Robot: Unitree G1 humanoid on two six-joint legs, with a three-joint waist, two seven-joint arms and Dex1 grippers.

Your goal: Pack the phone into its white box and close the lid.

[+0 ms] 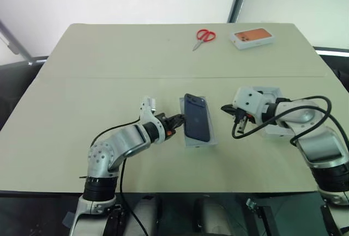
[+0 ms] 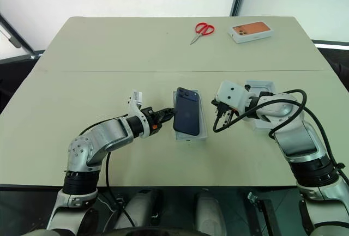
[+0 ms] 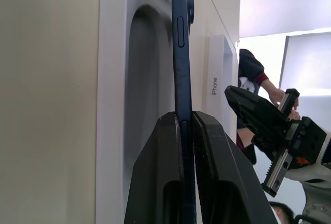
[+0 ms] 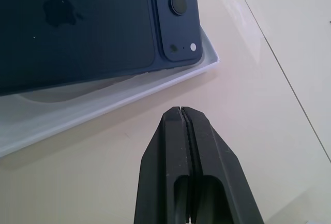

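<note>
The dark navy phone [image 1: 196, 117] is held edge-on in my left gripper [image 1: 178, 120], whose jaws are shut on its long side [image 3: 181, 53]. It hangs tilted just above a shallow white piece [image 1: 200, 140] with a rounded recess [image 3: 142, 79]. My right gripper [image 1: 224, 108] hovers to the phone's right, shut and empty, its tip near the camera corner [image 4: 176, 6]. More white box parts [image 2: 257, 88] lie under my right forearm, one with "iPhone" on its side [image 3: 214, 87]. I cannot tell the white box from the lid there.
Red scissors [image 1: 204, 36] and an orange-topped white box [image 1: 252, 37] lie at the table's far edge. A seam [image 1: 109, 77] crosses the tabletop. Black cables loop from both wrists. A person [image 3: 253, 74] stands beyond the table.
</note>
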